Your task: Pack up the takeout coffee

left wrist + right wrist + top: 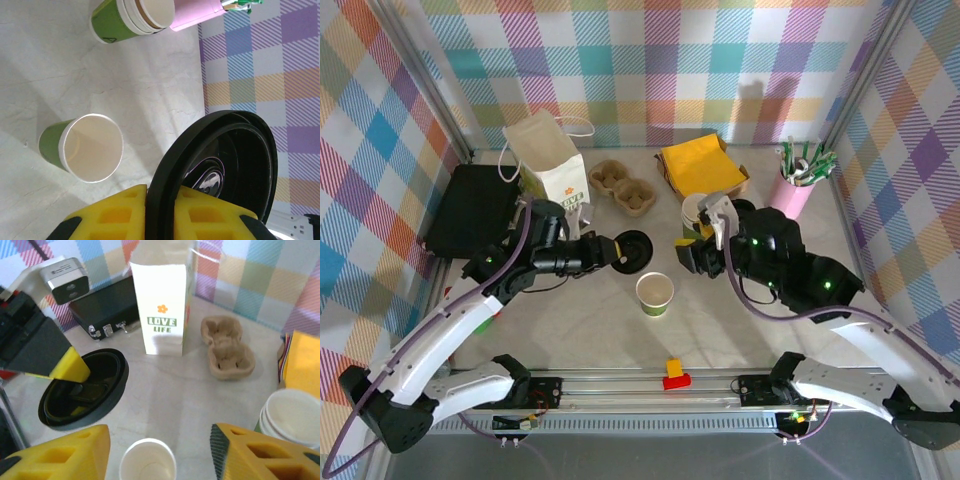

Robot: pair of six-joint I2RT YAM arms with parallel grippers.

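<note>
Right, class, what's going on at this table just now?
The left gripper is shut on a black lid, holding it near the paper cup, which stands open and unlidded mid-table. The right gripper is open and empty, close to the cup but not touching it. The white paper bag stands at the back; the cup isn't packed yet.

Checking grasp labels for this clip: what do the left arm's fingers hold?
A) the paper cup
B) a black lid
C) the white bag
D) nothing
B: the left fingers pinch the rim of the black lid, while the cup stands apart from it, uncovered.
</note>
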